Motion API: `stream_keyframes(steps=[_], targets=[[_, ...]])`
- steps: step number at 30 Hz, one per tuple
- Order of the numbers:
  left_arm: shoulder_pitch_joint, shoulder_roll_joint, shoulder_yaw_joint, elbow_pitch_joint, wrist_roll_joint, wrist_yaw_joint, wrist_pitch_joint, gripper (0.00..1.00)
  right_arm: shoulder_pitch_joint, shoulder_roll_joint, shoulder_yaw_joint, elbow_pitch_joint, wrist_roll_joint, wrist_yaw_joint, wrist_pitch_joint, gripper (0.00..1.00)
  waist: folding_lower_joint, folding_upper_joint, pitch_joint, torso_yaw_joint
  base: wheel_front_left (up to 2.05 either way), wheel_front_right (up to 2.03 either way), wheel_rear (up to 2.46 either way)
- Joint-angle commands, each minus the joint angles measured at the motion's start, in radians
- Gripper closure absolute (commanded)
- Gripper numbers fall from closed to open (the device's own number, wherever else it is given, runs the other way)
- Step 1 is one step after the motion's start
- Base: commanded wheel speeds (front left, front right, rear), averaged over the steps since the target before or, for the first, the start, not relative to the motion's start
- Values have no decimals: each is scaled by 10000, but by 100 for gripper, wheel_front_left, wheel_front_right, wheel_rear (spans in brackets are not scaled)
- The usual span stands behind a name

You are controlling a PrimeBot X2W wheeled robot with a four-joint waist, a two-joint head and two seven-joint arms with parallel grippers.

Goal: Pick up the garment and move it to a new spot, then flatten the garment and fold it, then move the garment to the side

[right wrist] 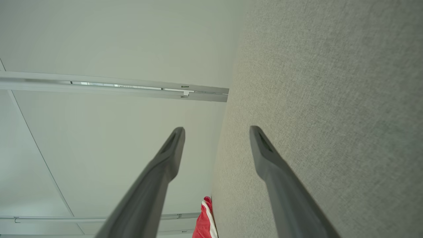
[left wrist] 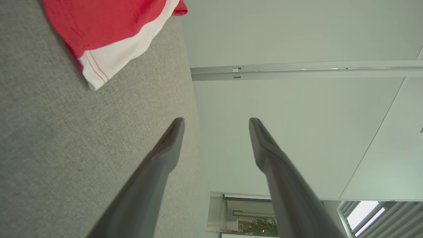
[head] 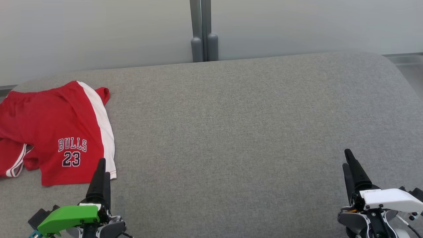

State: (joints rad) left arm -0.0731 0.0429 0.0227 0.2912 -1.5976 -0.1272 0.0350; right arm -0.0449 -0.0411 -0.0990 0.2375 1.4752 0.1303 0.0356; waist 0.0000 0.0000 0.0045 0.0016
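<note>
The garment [head: 56, 132] is a pair of red shorts with a white side stripe and "BULLS 23" printed on one leg. It lies spread at the far left of a grey cushioned surface [head: 231, 132]. My left gripper [head: 100, 168] hovers by the shorts' near right hem, open and empty. In the left wrist view that hem's white corner [left wrist: 102, 62] lies ahead and left of the open left gripper [left wrist: 216, 122]. My right gripper [head: 347, 158] stands open at the lower right, far from the garment. The right wrist view shows the right gripper [right wrist: 216, 130] with its fingers spread and a sliver of the shorts [right wrist: 205, 221] at the bottom.
Behind the grey surface rises a pale wall [head: 99, 33] with a grey vertical post [head: 204, 31] at its middle. The surface's rounded back corner [head: 390, 66] is at the right. A broad stretch of cushion lies between the two grippers.
</note>
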Motion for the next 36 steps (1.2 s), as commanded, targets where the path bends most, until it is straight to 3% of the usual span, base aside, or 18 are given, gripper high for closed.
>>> stream_keyframes(steps=[1,19,30,36], targets=[[-171,79,-101,-102,303,-19,-105,0,-90,-62,24,-284,-512,3,-116,0,0,0,0,4,0,0,0],[-185,72,-278,0,3888,-26,-825,0,122,-117,401,-1170,-5580,3,-833,0,0,0,-7,79,0,0,0],[-124,178,-567,156,6710,-31,-1206,0,379,-277,442,-1149,-7979,4,-1217,0,0,0,-23,90,0,0,0],[-43,182,-509,229,7725,-33,-1360,0,387,-412,596,-1012,-8812,4,-1371,0,0,0,-16,64,0,0,0]])
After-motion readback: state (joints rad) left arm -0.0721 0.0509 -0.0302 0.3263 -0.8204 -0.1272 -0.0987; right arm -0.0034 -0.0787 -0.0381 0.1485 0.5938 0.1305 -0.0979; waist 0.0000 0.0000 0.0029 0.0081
